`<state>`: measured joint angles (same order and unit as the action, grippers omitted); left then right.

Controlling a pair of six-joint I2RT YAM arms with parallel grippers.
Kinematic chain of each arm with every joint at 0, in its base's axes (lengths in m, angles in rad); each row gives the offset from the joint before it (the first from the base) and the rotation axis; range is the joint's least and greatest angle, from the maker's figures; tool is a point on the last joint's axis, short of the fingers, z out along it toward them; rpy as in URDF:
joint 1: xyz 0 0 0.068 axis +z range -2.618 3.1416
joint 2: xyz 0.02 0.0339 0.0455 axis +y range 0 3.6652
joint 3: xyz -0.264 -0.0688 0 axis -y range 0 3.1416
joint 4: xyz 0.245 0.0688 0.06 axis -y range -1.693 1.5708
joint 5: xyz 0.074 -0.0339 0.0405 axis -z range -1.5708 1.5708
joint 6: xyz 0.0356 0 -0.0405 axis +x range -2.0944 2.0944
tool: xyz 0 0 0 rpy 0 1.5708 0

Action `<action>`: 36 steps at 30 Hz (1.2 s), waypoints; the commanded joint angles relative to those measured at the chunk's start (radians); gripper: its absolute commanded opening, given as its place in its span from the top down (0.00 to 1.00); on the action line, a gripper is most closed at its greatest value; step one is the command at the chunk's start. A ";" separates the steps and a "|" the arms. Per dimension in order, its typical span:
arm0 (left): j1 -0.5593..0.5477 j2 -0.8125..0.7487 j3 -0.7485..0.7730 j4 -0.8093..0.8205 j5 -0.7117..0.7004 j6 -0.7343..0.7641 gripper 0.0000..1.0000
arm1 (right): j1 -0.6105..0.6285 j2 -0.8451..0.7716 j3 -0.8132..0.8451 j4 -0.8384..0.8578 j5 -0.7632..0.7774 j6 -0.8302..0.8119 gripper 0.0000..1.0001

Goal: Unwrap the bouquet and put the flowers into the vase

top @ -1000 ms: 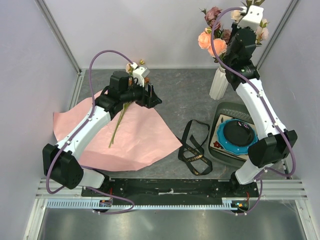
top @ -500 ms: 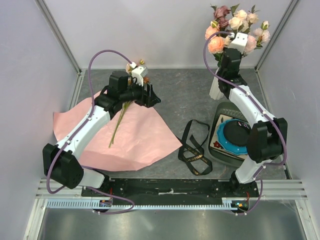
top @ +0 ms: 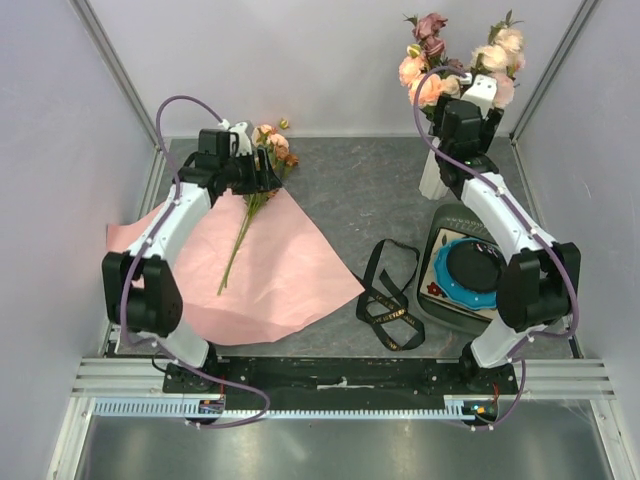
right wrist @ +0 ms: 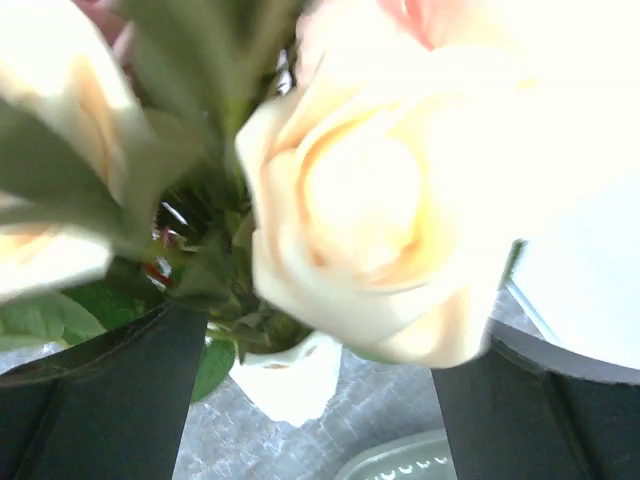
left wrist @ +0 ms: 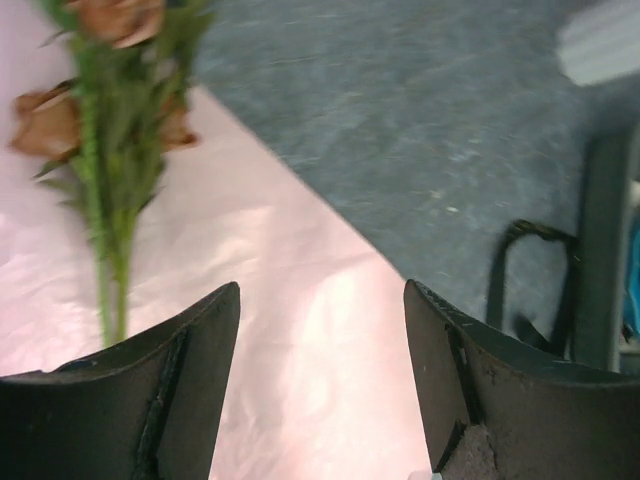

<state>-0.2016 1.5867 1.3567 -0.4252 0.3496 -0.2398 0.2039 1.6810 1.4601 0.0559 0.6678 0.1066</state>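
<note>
At the back right corner of the grey speckled surface (top: 370,200) stands a small white narrow-necked vase (top: 436,176). It is upright, with a bunch of pink, peach and cream artificial roses (top: 432,62) rising out of it on leafy green stems. The right claw (right wrist: 330,340) hangs in among those blooms, just above the vase's rim. Its two dark fingers (right wrist: 110,400) are spread wide apart with nothing pinched between them, and a big cream rose fills most of its own camera's view.

On the left, the wrapping, a large sheet of pink paper (top: 280,280), lies flat on the surface. A few more flowers (top: 265,150) lie on it, heads toward the back wall and thin stems running toward the near edge. The left claw (left wrist: 322,290) hovers over the sheet just beside those stems, its fingers apart and empty.

A black ribbon (top: 388,298) lies loose between the paper and a grey-green box (top: 452,224). The box sits just in front of the vase and carries a blue round dish with a black centre (top: 438,270).
</note>
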 commanded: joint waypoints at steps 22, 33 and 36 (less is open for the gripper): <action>0.139 0.432 0.209 -0.238 -0.253 0.020 0.68 | 0.279 -0.434 -0.198 -0.257 -0.201 0.139 0.02; 0.137 0.470 0.220 -0.242 -0.290 0.028 0.72 | 0.400 -0.406 -0.215 -0.258 -0.250 0.166 0.04; 0.137 0.490 0.229 -0.253 -0.290 0.031 0.80 | 0.431 -0.385 -0.207 -0.258 -0.246 0.166 0.04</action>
<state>-0.0612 2.0491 1.5436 -0.6617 0.0788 -0.2432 0.6086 1.2781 1.2392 -0.2199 0.4335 0.2604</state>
